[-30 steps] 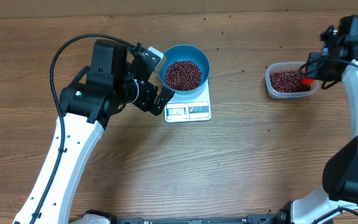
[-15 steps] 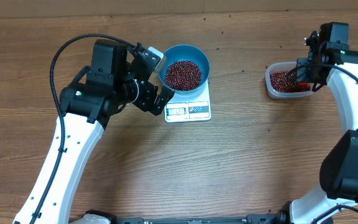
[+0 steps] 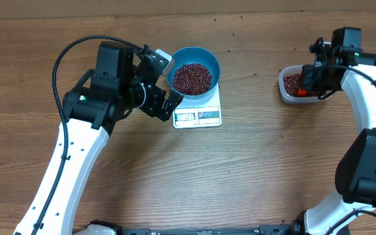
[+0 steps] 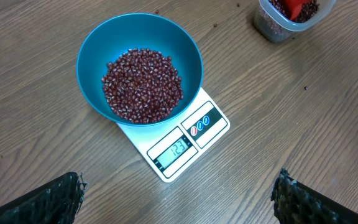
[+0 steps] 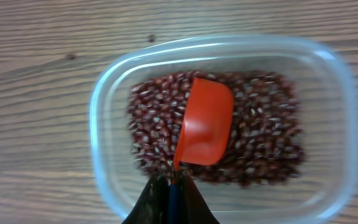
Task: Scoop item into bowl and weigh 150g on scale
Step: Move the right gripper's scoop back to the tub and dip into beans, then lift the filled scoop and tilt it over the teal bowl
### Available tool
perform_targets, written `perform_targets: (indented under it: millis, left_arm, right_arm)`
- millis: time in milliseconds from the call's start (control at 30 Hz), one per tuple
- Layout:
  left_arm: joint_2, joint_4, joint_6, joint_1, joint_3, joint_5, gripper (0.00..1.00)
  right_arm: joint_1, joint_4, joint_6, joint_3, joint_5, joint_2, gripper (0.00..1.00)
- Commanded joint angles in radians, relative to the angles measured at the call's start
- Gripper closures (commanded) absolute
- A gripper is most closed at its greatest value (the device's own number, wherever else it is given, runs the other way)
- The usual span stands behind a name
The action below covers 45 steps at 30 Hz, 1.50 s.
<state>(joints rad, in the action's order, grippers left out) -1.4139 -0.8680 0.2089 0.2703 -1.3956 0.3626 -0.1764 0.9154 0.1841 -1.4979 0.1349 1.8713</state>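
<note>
The light-blue bowl (image 3: 203, 55) (image 4: 98, 43) stands on the white scale (image 3: 209, 116) (image 4: 213, 121) and holds a heap of dark red-brown beans (image 3: 192, 77) (image 4: 143, 84). My left gripper (image 3: 170, 83) (image 4: 178, 186) hovers at the bowl's left side, open, with nothing between its fingers. Over the clear tub (image 3: 284, 94) (image 5: 101, 106) at the right, my right gripper (image 3: 312, 79) (image 5: 171, 182) is shut on the handle of an orange scoop (image 5: 205, 127). The scoop's cup lies on more beans (image 5: 263, 143) in the tub, with no beans showing on it.
The scale's display (image 4: 178, 149) faces the front of the table. A few stray beans (image 4: 217, 25) lie on the wood to the right of the bowl. The left arm's black cable (image 3: 64, 55) loops at the far left.
The right arm swung left over the tub and the scoop came down among its beans. The left arm, bowl and scale have not moved.
</note>
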Motion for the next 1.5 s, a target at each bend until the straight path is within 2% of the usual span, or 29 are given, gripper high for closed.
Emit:
perform_targets:
  millis: [0,300,967,1233,1467]
  left_arm:
    - [0.007,0.005,-0.015,-0.002,-0.023,-0.007,0.0]
    - [0.007,0.005,-0.014,-0.002,-0.023,-0.007,0.01]
    - [0.007,0.005,-0.014,-0.002,-0.023,-0.007,0.0]
    - [0.007,0.005,-0.014,-0.002,-0.023,-0.007,0.01]
    - [0.007,0.005,-0.014,-0.002,-0.023,-0.007,0.01]
  right_arm:
    - [-0.005,0.01,0.004,0.007,0.134,0.01,0.96]
    - [-0.069,0.021,-0.004,0.006,0.301,0.01,0.96]
    - [-0.401,0.041,0.008,0.006,0.79,0.01,0.96]
    - [-0.411,0.041,0.031,0.006,0.983,0.01,0.96]
    - [-0.325,0.04,0.026,-0.009,1.05,0.01,0.96]
